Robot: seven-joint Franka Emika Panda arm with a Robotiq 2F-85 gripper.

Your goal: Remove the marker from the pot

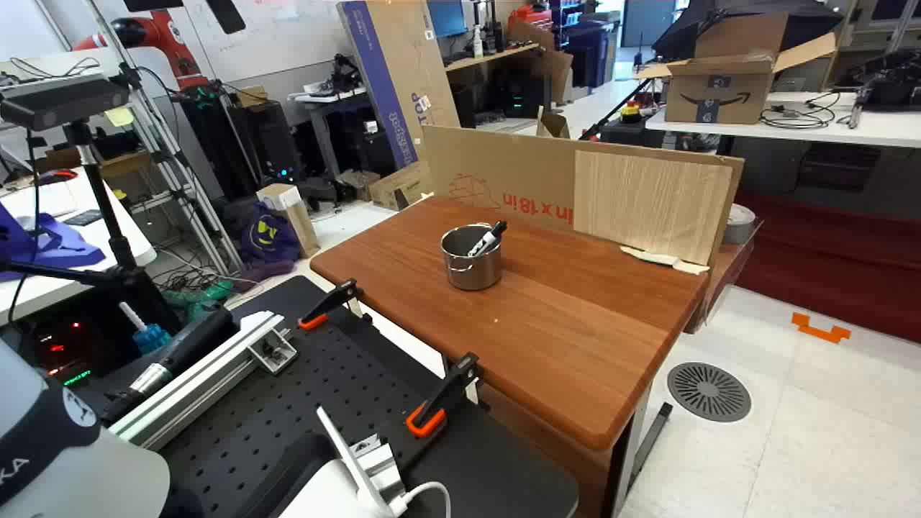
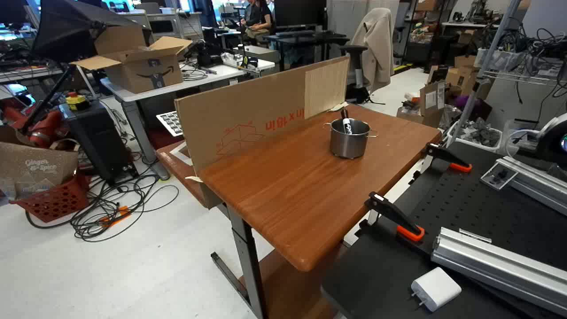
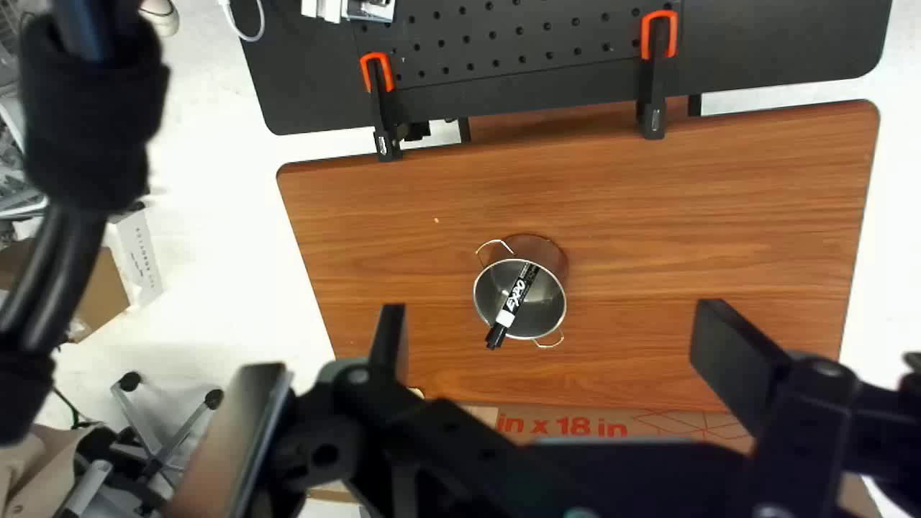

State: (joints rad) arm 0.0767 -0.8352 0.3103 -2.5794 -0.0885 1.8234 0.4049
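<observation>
One marker [image 3: 514, 296] is being cradled at a slant inside the pot [image 3: 548, 253], leaned against the rim, its black cap end being carried up and out over the edge; EXPO lettering and a white band are being shown in the wrist view. Lower end is being hidden by the pot's near wall in both exterior views. Pot, silver and fitted with wire loop handles, is being supported upright on the wooden tabletop [image 1: 561, 345]. Gripper [image 3: 554, 316] is being held above, jaws being spread far apart, nothing being gripped between them. In the wrist view, pot and marker are being framed between the two fingers [image 3: 391, 345], well apart from both. Along the far table edge in both exterior views, a cardboard panel [image 2: 243, 110] is being stood upright, a wood-grained sheet [image 1: 651, 205] being borne on its face beside red print. Two orange-and-black clamps [image 3: 652, 90] are being bridged from the opposite edge to a black bench top [image 1: 496, 460], partly perforated. On it a metal rail [image 2: 491, 259] and a white plug adapter [image 2: 436, 289] are being supported, near each other in an exterior view.
</observation>
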